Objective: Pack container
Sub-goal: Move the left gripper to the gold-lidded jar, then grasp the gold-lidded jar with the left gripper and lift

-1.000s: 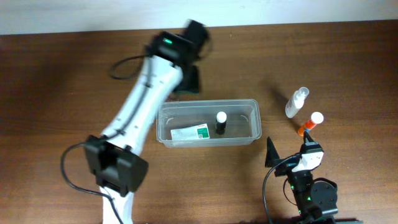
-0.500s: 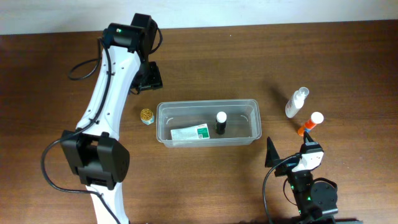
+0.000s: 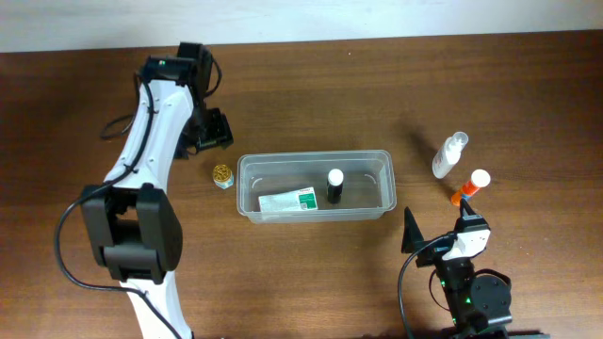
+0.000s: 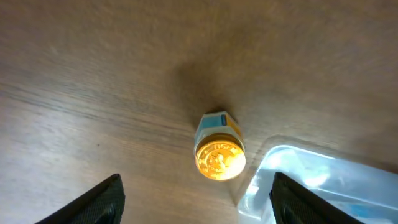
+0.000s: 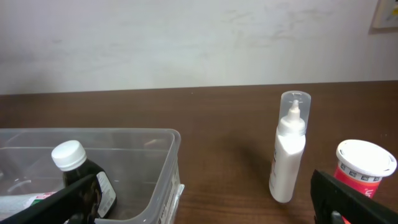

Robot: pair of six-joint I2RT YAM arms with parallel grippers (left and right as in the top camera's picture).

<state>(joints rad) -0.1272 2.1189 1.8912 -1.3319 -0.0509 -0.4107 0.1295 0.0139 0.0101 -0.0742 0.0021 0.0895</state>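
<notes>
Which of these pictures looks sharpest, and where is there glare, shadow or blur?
Overhead view: sharp, evenly lit. Left wrist view: softer; the gold-lidded jar casts a dark shadow, the container corner glares pale blue. Right wrist view: spray bottle crisp, near fingers blurred.

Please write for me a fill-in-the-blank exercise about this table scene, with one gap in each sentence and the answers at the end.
1. The dark bottle with the white cap stands ___ the container.
2. The small jar beside the container has a lid of ___ colour.
3. At the container's far end from the jar, ___ bottles stand outside it: a spray bottle and an orange bottle.
4. The left gripper is ___ and holds nothing.

Answers: inside; gold; two; open
</notes>
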